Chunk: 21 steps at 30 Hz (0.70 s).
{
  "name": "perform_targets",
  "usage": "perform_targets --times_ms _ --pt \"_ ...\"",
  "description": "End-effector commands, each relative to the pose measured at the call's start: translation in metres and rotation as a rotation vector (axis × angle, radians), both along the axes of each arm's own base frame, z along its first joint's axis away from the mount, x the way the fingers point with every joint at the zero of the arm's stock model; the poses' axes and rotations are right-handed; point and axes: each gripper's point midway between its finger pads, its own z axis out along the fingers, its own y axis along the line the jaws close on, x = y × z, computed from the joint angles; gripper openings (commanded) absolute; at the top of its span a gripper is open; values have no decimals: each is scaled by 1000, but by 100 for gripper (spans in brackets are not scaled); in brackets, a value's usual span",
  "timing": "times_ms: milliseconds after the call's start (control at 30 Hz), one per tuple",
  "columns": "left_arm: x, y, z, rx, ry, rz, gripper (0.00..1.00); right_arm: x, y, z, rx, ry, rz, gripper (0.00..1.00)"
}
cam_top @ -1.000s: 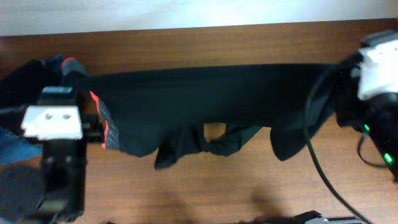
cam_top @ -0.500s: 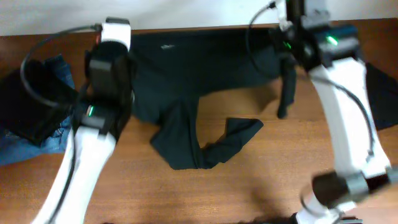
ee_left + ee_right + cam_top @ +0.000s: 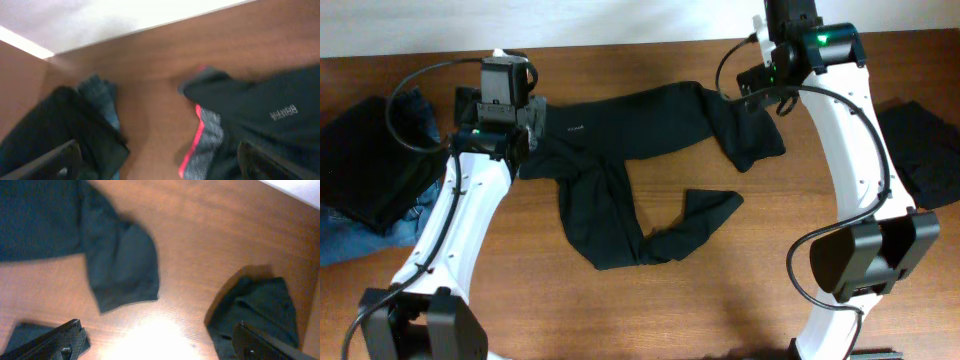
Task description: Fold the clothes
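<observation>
the black trousers [image 3: 630, 125] are lying rumpled along the far edge of the table [image 3: 740, 300], grey waistband [image 3: 207, 132] with red-orange trim pointing toward its left end, one leg trailing toward its middle.

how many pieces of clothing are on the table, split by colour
black trousers with grey waistband: 1
other black garments, one far left and one far right: 2
blue denim jeans: 1
total: 4
</observation>
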Motion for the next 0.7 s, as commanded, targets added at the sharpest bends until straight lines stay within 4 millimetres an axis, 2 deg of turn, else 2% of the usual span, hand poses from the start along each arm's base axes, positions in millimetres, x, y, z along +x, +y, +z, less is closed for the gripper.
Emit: perform_targets --times_ms 0,100,167,433,567,667 --pt "-11 -22 5 -103 38 -92 99 -12 24 -14 63 81 194 99" --pt "-23 -40 -11 -179 123 -168 99 -15 25 -35 51 122 246 99" --pt "-29 -45 -16 -208 154 -177 99 -16 25 -53 39 145 271 99" --pt "-45 -42 -30 -228 227 -138 99 -31 18 -139 23 227 306 99" --pt "-45 -42 -31 -228 229 -138 99 -39 18 -169 28 237 307 99" --pt "-45 -42 -31 -228 229 -138 99 -43 18 -184 27 235 308 99"
